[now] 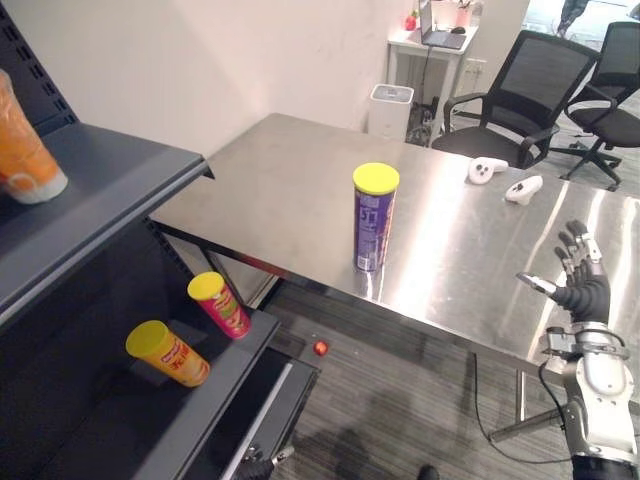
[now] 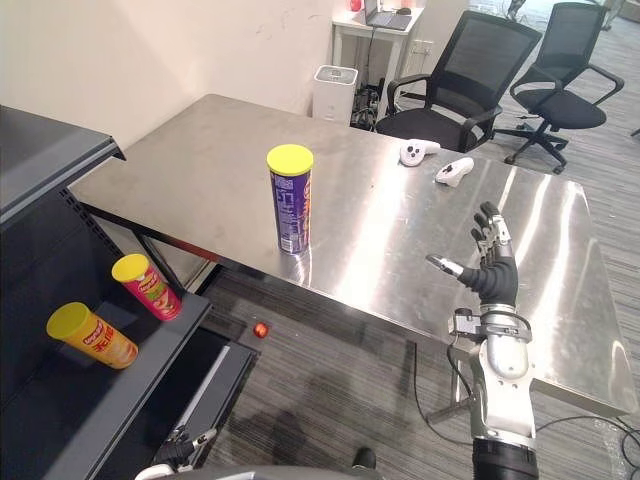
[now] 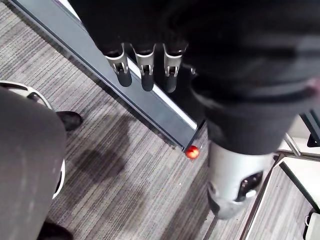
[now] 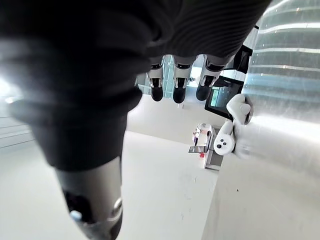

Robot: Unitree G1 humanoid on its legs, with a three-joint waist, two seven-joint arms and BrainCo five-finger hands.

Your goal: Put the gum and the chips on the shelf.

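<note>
A purple chips can (image 1: 375, 220) with a yellow lid stands upright near the front edge of the steel table (image 1: 270, 170). My right hand (image 1: 585, 285) is raised over the table's front right part, well to the right of the can, open with its fingers (image 4: 177, 82) straight and nothing in it. My left hand (image 3: 145, 65) hangs low over the carpet beside the dark shelf unit's base, open and holding nothing. On the shelf unit (image 1: 100, 190) at the left, a red can (image 1: 220, 303) and a yellow-orange can (image 1: 168, 354) stand on the lower board, and an orange container (image 1: 25, 150) rests on the top board.
A small red ball (image 1: 321, 348) lies on the carpet between shelf and table. Two white controllers (image 1: 487, 169) (image 1: 524, 189) lie at the table's far right. Black office chairs (image 1: 520, 90) and a white bin (image 1: 390, 108) stand behind the table.
</note>
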